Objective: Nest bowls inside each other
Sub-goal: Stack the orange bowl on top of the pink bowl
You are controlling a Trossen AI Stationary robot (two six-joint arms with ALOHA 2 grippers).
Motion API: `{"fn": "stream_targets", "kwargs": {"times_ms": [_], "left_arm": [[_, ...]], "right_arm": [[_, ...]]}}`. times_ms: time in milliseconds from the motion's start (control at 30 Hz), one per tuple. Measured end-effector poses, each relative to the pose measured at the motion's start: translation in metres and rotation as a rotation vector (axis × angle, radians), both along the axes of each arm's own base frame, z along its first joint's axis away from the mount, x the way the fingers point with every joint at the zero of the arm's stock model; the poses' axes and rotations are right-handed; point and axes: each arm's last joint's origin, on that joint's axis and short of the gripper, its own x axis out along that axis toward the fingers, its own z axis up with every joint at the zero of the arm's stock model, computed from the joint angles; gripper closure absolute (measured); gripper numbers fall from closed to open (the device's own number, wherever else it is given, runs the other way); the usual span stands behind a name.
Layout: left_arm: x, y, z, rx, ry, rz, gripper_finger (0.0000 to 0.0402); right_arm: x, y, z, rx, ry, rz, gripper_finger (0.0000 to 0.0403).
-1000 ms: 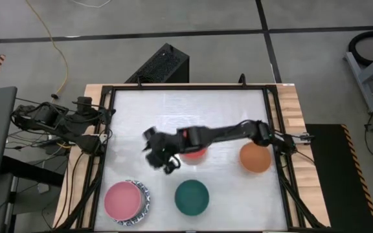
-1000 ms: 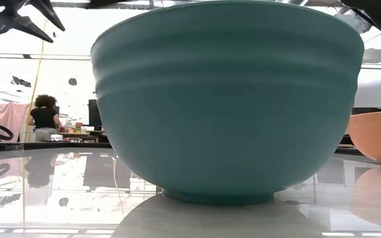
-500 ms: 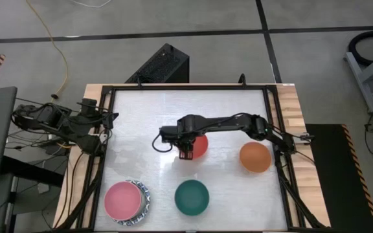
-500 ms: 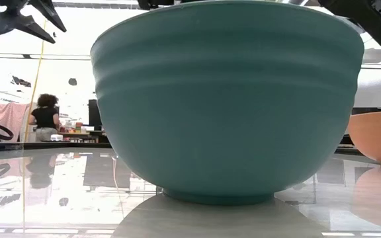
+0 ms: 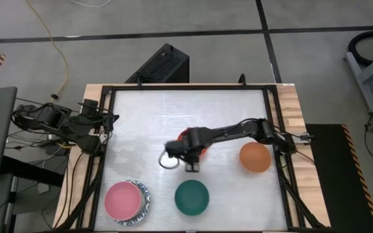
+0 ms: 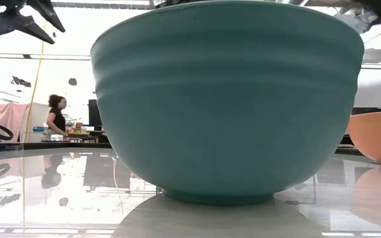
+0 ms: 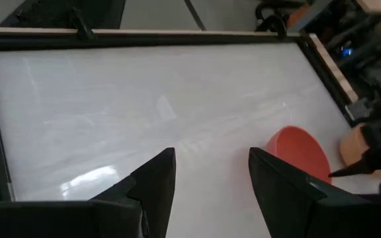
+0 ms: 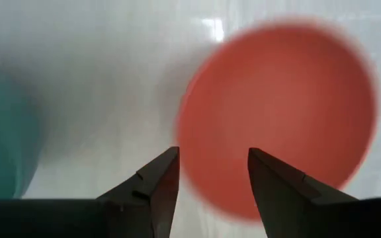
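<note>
The red bowl (image 8: 276,112) stands upright on its base mid-table, partly under my right arm in the high view (image 5: 199,151). My right gripper (image 8: 210,155) (image 5: 192,167) hangs open above the bowl's near rim and points down. One finger is over the inside and the other outside, touching nothing. The dark green bowl (image 5: 192,197) sits near the front edge, and the orange bowl (image 5: 255,157) stands to the right. A pink bowl (image 5: 122,199) rests nested in a blue-patterned white bowl (image 5: 145,194) at the front left. My left gripper (image 7: 210,172) waits open at the table's left edge.
A black frame (image 5: 105,129) borders the white tabletop, with wooden strips outside it. The green bowl (image 6: 227,99) fills the low view, with the orange bowl (image 6: 379,135) at its right. A person (image 6: 57,116) stands far back in the room. Bare tabletop lies along the far half (image 5: 186,107).
My right gripper has swung from the left of the red bowl toward the table's right. It has sunk, rolled and tipped over until it points down above the bowl's near rim, and it has stayed open. No bowl has moved.
</note>
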Motion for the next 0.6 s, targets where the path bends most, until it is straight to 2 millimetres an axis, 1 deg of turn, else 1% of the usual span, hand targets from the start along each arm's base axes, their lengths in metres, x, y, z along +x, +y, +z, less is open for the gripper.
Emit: {"fn": "stream_targets", "kwargs": {"times_ms": [67, 133, 200, 367, 433, 500, 600], "left_arm": [[0.000, -0.001, 0.000, 0.001, 0.017, -0.028, 0.0221], [0.000, -0.001, 0.000, 0.004, 0.027, -0.045, 0.0221], [0.000, -0.001, -0.001, 0.010, 0.033, -0.052, 0.0221], [0.000, -0.001, 0.000, 0.031, 0.041, -0.056, 0.0221], [0.000, 0.000, 0.000, 0.040, 0.038, -0.046, 0.0221], [0.000, 0.000, 0.000, 0.038, 0.033, -0.037, 0.0221], [0.000, 0.000, 0.000, 0.038, 0.031, -0.035, 0.0221]], "right_arm": [[-0.019, 0.005, 0.003, -0.007, 0.015, -0.018, 0.0205], [-0.047, 0.006, 0.008, -0.007, 0.021, -0.074, 0.0205], [-0.083, 0.003, 0.010, -0.001, 0.028, -0.176, 0.0205], [-0.178, 0.002, 0.008, 0.042, 0.000, -0.540, 0.0205], [-0.209, 0.002, 0.009, 0.091, -0.024, -0.689, 0.0205], [-0.233, 0.002, 0.009, 0.146, -0.058, -0.831, 0.0205], [-0.256, 0.004, 0.006, 0.198, -0.101, -0.953, 0.0205]]}}
